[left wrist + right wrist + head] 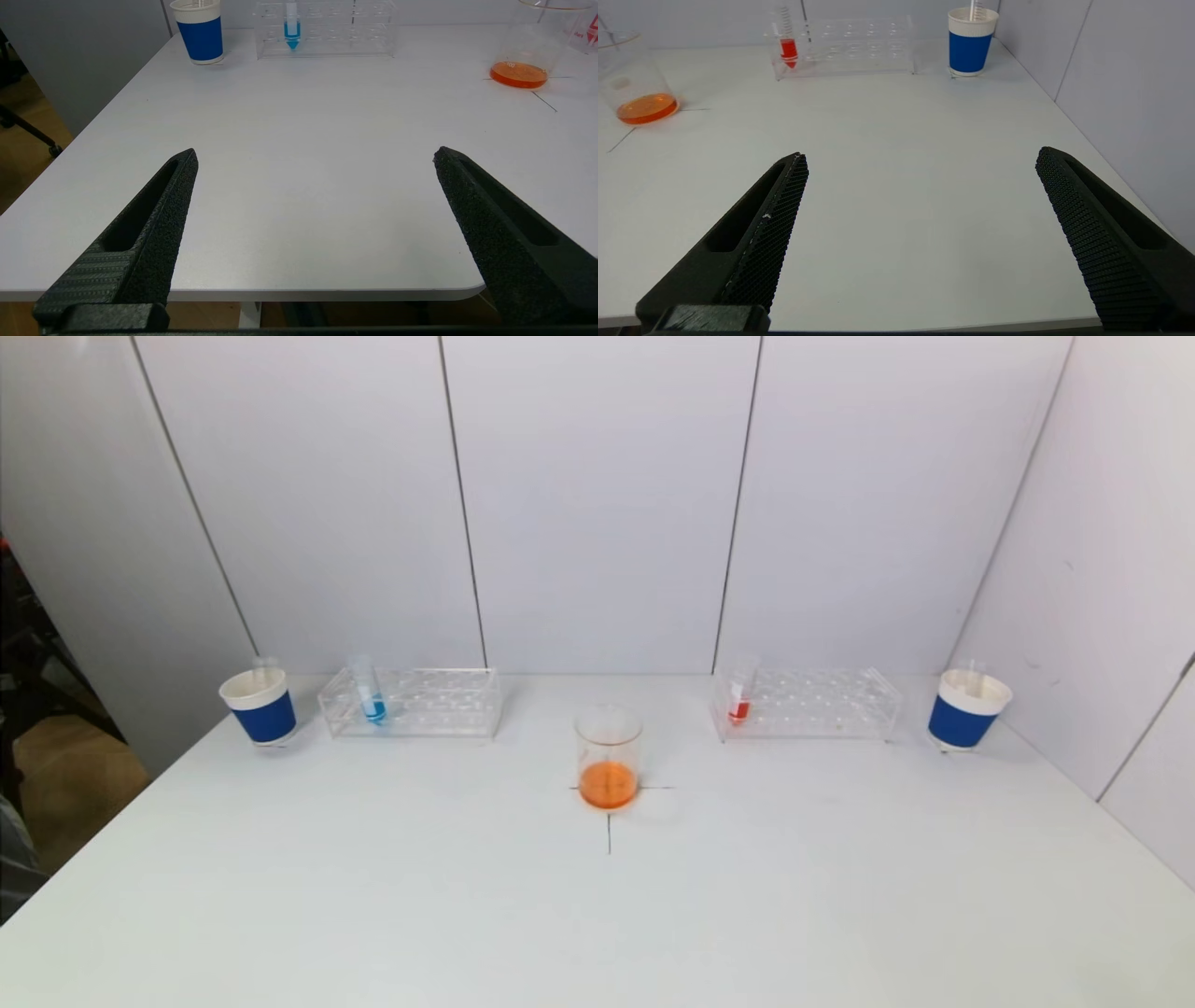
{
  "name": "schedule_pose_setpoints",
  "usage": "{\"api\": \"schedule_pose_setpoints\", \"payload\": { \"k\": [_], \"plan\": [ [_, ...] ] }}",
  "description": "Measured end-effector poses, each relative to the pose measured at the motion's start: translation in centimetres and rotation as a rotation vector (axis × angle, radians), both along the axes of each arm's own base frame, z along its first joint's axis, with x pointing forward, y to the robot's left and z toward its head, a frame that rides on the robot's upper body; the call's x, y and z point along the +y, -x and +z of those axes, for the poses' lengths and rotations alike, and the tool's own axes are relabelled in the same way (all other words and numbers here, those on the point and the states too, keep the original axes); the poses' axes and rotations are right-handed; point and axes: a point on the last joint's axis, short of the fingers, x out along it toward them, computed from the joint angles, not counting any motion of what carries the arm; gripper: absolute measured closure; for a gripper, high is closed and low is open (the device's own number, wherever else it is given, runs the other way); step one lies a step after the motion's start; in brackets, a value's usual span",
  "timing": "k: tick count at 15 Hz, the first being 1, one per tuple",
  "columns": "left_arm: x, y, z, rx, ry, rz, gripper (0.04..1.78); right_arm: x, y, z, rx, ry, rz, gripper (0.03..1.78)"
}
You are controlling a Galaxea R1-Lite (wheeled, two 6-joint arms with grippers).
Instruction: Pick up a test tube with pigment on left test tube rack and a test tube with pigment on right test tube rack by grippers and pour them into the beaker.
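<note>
- Head view: the beaker (608, 758) holds orange liquid at mid-table. Left of it, the left rack (411, 703) carries the blue tube (370, 694); right of it, the right rack (808, 704) carries the red tube (740, 700). A cup (260, 706) stands beyond each rack.
- Left wrist view: the left gripper (315, 156), fingers spread, hovers well short of the beaker, holding nothing.
- Right wrist view: the right gripper (922, 156), fingers spread, hovers likewise, holding nothing.
</note>
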Motion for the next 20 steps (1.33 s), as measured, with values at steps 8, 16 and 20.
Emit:
{"api": "schedule_pose_setpoints", "payload": {
  "k": [8, 16, 20],
  "plan": [
    [0.00, 0.00, 0.00, 0.000, 0.000, 0.000, 0.06, 0.04, 1.27, -1.26, -0.053, -0.011, 0.034, 0.04],
    [0.00, 0.00, 0.00, 0.000, 0.000, 0.000, 0.06, 0.04, 1.30, -1.25, -0.059, -0.026, 0.032, 0.04],
    [0.00, 0.00, 0.00, 0.000, -0.001, 0.000, 0.06, 0.04, 1.30, -1.24, -0.060, -0.026, 0.032, 0.04]
  ]
}}
